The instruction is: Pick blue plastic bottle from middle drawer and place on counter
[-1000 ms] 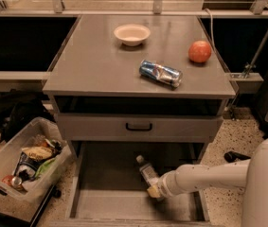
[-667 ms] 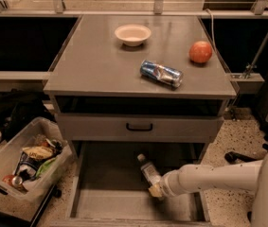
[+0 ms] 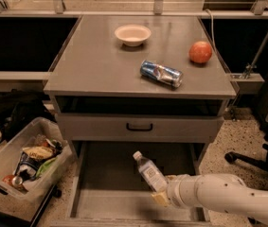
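Observation:
The blue plastic bottle [image 3: 149, 171], clear with a white cap and white label, is tilted inside the open middle drawer [image 3: 106, 174], cap pointing up-left. My gripper [image 3: 161, 196] comes in from the right on a white arm and is shut on the bottle's lower end, a yellowish finger pad [image 3: 160, 199] against it. The bottle's base is hidden by the gripper. The grey counter [image 3: 95, 60] is above the drawer.
On the counter are a white bowl [image 3: 132, 34], a blue and silver can [image 3: 161, 74] and a red apple [image 3: 200, 52]. A closed drawer front with a black handle [image 3: 139, 126] sits above the open drawer. A bin of trash [image 3: 24, 162] stands at left, a chair base [image 3: 242, 159] at right.
The bottle's cap end has risen slightly with the gripper on its base. The arm has shifted a little towards the drawer's front.

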Tool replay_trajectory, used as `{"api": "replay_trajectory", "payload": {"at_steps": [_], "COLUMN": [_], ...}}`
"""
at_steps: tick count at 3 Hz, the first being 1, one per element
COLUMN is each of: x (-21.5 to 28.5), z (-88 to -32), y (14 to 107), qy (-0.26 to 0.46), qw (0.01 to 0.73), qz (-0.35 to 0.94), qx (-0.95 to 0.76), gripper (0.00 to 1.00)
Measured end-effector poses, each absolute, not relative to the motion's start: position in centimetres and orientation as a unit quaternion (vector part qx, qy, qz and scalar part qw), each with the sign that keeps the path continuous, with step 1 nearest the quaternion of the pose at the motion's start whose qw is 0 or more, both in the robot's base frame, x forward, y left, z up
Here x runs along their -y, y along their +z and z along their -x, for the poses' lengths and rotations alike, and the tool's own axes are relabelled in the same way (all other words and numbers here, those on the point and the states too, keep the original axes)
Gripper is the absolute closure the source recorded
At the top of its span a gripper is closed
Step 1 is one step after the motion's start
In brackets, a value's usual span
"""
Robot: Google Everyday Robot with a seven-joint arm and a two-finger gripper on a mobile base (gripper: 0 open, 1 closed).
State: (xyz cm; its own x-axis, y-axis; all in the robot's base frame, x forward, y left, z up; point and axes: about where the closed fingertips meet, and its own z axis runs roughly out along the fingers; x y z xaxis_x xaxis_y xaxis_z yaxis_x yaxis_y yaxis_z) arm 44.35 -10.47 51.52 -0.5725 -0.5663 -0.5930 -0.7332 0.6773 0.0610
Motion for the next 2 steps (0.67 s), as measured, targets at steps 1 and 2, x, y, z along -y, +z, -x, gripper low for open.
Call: {"api": "replay_trajectory", "payload": {"at_steps": [1, 2], "x": [10.5, 12.7], "z": [-42.6, -41.4], "y": [56.6, 57.3], "qy": [0.149, 0.140], "qw": [0.305, 0.316], "qz": [0.386, 0.369], "qx": [-0.858, -0.863], "gripper": [1.00, 1.00]}}
